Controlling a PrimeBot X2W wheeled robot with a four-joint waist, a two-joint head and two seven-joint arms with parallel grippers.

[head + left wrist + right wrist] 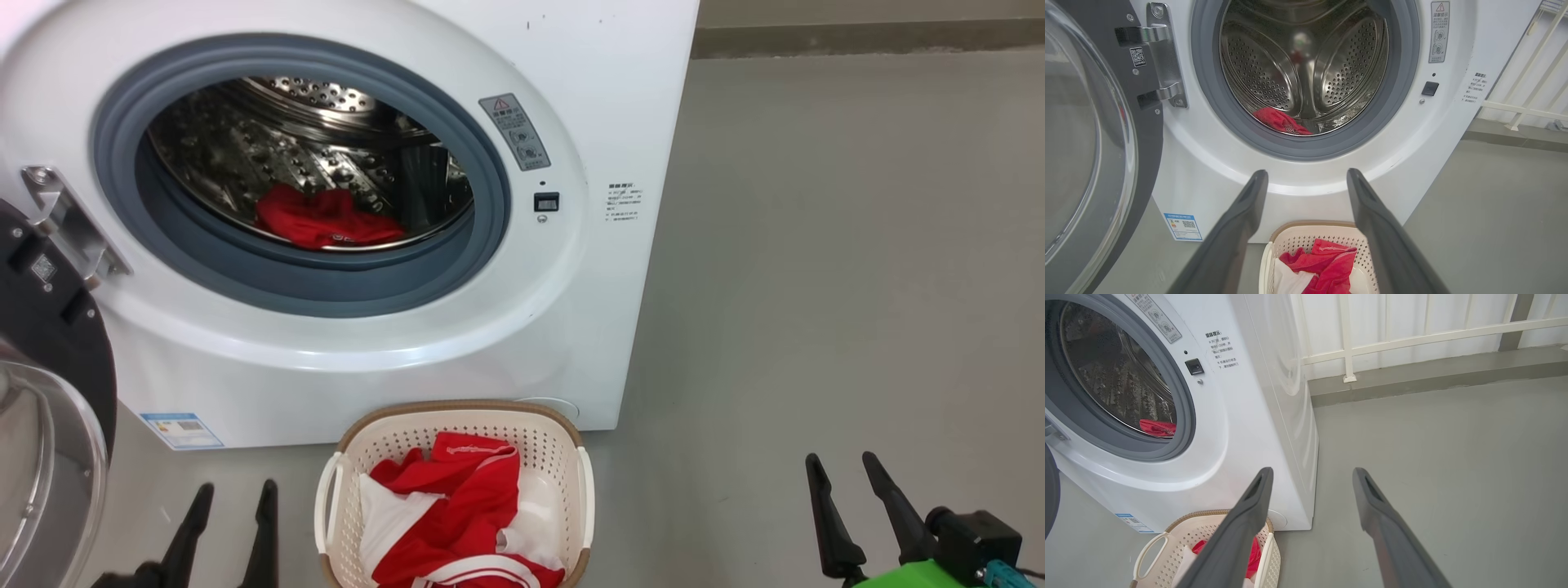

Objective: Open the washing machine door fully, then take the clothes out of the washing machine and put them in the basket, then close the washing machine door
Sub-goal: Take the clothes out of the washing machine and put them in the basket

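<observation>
Washer (522, 343): white front-loader, grey gasket (326, 282), perforated steel drum (269, 139).
Door (49, 392): swung wide open at washer's left side, black rim, clear bulging glass.
Clothes (457, 506): red with white trim, heaped in basket. One more red piece (322, 219) low in drum, near gasket.
Basket (457, 411): cream, perforated, brown rim, on floor (816, 245) just before washer, under opening.
Blue label (181, 430): washer's lower left corner.
White railing (1412, 335): beyond washer's right side.
Left gripper (236, 486): before washer, beside basket, fingers apart, empty.
Right gripper (839, 457): off washer's right, over bare floor, fingers apart, empty.

Left gripper (236, 486), right gripper (840, 457): both agape, empty.
</observation>
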